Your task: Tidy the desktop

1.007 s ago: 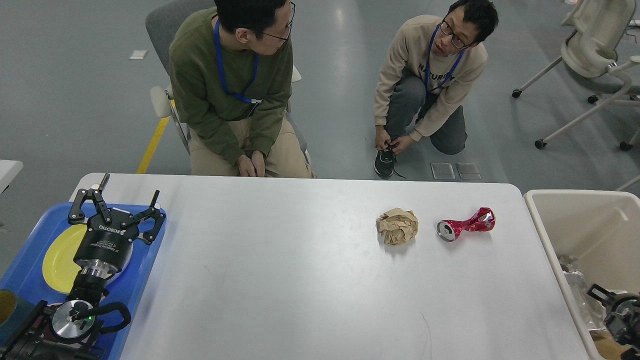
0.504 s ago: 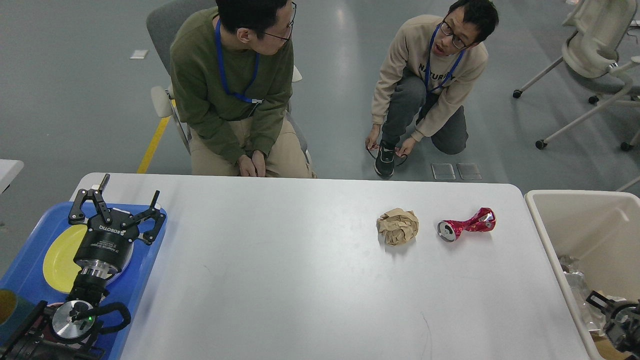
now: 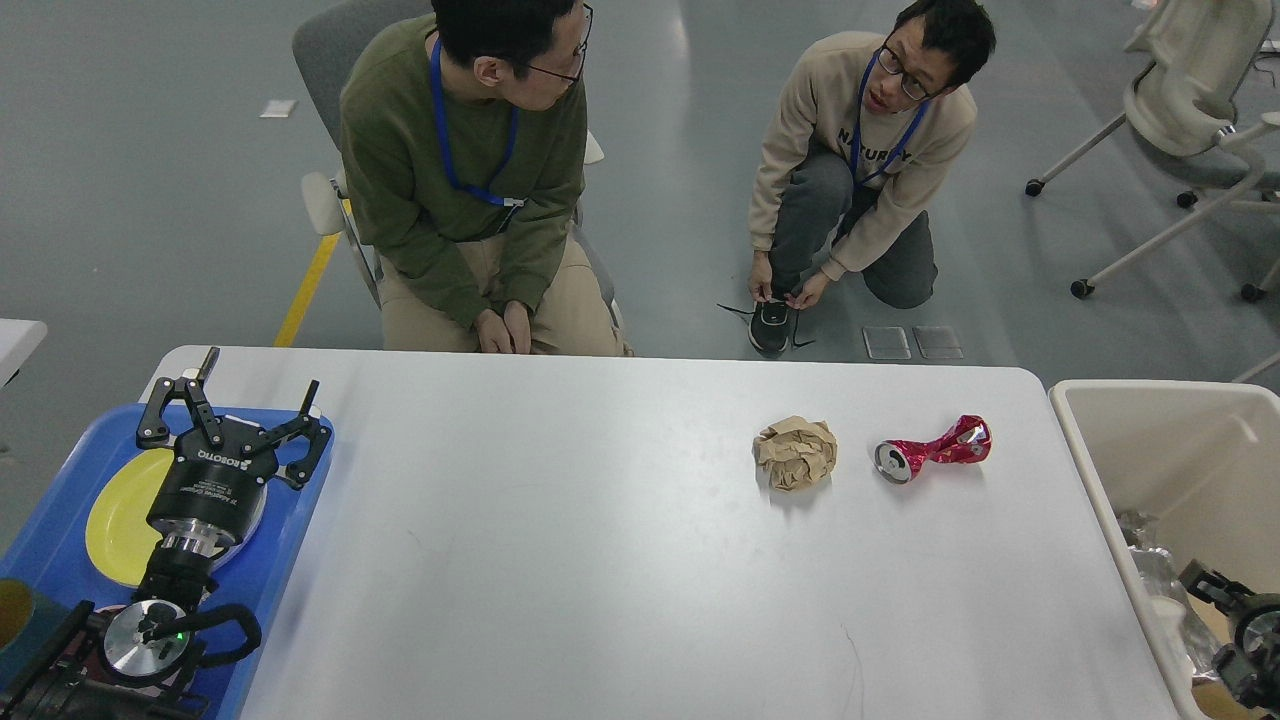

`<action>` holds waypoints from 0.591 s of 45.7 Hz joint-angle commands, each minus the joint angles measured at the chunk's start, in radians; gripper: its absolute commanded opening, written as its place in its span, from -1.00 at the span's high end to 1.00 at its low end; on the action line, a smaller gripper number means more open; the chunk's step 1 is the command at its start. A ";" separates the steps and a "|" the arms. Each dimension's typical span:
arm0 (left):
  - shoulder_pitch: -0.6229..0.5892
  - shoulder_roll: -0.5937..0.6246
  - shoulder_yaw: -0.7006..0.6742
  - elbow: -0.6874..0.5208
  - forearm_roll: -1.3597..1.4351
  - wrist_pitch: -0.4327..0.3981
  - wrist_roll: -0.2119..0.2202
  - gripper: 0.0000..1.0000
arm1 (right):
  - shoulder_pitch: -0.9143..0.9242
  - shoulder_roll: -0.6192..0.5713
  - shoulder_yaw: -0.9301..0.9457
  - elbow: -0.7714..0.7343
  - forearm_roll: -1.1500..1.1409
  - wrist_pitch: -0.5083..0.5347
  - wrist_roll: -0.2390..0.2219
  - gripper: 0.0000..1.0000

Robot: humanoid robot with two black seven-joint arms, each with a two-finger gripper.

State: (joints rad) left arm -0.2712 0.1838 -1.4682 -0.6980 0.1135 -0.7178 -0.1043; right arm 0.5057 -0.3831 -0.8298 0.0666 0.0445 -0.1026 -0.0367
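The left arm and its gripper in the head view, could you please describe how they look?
The left gripper is matte black, with two linked fingers and white ROBOTIQ lettering on its round body. Behind it sit a silver ring, black cables and a small green light.

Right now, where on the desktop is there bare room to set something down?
The desktop is bare from the blue tray across to the crumpled paper ball, and along the whole near edge. The only clutter is the paper ball and crushed red can, toward the beige bin.
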 commanded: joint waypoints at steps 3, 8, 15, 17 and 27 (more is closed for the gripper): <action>0.000 -0.001 0.000 0.000 0.000 0.000 0.000 -0.93 | 0.010 -0.013 -0.005 0.021 -0.003 0.006 0.000 -1.00; 0.000 0.000 0.000 0.000 0.000 0.000 0.000 -0.93 | 0.051 -0.026 -0.023 0.065 -0.020 0.021 -0.002 -1.00; 0.000 -0.001 0.000 0.000 0.000 -0.002 0.000 -0.92 | 0.227 -0.115 -0.132 0.217 -0.037 0.109 -0.005 -1.00; 0.000 -0.001 -0.001 0.000 0.000 -0.002 0.000 -0.93 | 0.289 -0.120 -0.172 0.265 -0.046 0.133 -0.005 -1.00; 0.000 -0.001 -0.001 0.000 0.000 -0.002 0.000 -0.93 | 0.686 -0.143 -0.431 0.619 -0.052 0.239 -0.011 -1.00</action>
State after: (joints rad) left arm -0.2712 0.1826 -1.4693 -0.6980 0.1135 -0.7190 -0.1043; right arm 0.9794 -0.5136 -1.1305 0.4743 -0.0068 0.0845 -0.0463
